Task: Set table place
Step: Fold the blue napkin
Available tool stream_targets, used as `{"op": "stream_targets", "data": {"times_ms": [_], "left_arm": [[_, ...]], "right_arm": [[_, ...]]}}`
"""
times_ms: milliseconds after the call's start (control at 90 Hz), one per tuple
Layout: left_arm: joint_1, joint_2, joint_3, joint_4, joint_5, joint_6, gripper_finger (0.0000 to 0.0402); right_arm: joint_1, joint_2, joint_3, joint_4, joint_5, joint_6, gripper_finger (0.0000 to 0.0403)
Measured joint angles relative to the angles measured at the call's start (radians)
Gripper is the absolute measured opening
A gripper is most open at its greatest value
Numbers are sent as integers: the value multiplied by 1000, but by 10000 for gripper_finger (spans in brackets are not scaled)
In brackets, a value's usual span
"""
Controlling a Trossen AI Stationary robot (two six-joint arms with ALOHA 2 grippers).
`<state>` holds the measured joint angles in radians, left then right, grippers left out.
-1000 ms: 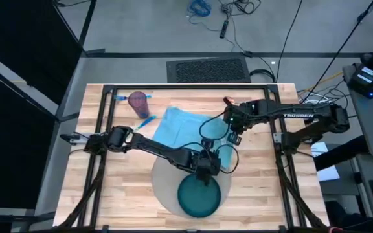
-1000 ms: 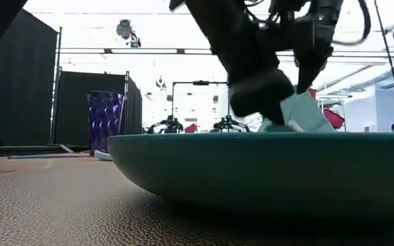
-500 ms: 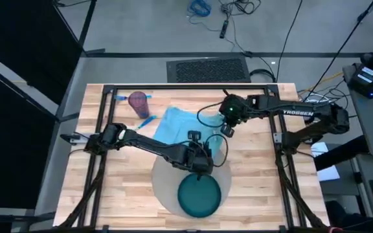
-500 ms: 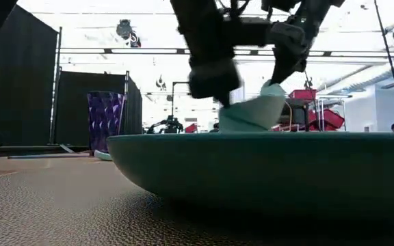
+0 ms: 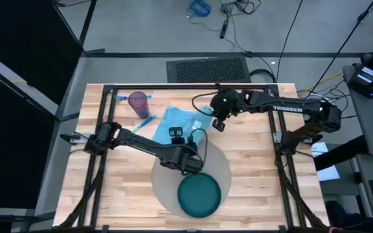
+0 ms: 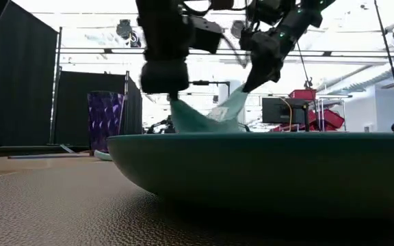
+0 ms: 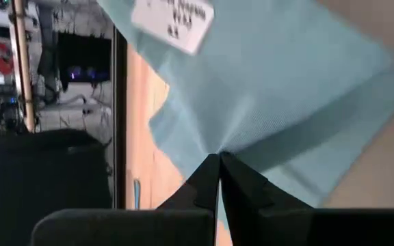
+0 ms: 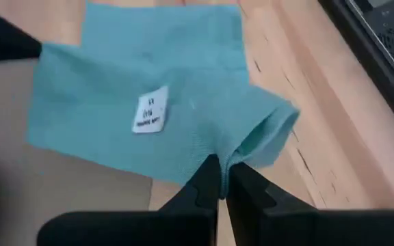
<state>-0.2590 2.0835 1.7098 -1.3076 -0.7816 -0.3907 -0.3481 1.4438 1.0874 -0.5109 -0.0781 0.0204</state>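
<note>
High view: The table is seen from above. The round grey placemat lies on the near middle of the table, with the teal plate resting on its near part. The light blue napkin lies beyond the placemat, partly on the wood, its near edge over the placemat's far rim. The left gripper is over the placemat's far-left part, just beyond the plate. The right gripper is at the napkin's far-right corner, beyond the placemat. A purple cup stands near the table's far-left corner, well apart from the placemat.

Low view: The plate fills the foreground on the textured placemat. Behind it the napkin is seen lifted off the surface, held from above at two points by the two grippers. The cup stands to the left.

Left wrist view: The left gripper is closed, its fingertips pinching an edge of the napkin; a white label shows on the cloth. Table wood is visible past it.

Right wrist view: The right gripper is closed on a bunched corner of the napkin, which spreads out over the grey placemat and the table.
</note>
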Motion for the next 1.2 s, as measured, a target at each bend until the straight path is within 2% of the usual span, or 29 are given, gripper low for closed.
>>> {"op": "stream_targets", "data": {"times_ms": [189, 322, 522, 800, 1067, 1200], "left_arm": [[-19, -13, -76, -39, 45, -99, 0], [-25, -15, -112, -18, 55, -116, 0], [-24, -15, -126, -5, 56, -129, 0], [-29, -15, -179, -11, 65, -181, 0], [-26, -15, -196, -6, 87, -229, 0], [-9, -15, -196, 52, 99, -194, 0]], "right_arm": [[-22, 57, 0, 86, -40, -26, 0], [-38, 104, 4, 161, -115, -32, 0], [-43, 226, 117, 162, -139, -57, 0], [-45, 370, 302, 61, -143, -93, 0], [-55, 421, 328, 57, -162, -93, 1], [-55, 421, 328, 57, -161, -92, 20]]}}
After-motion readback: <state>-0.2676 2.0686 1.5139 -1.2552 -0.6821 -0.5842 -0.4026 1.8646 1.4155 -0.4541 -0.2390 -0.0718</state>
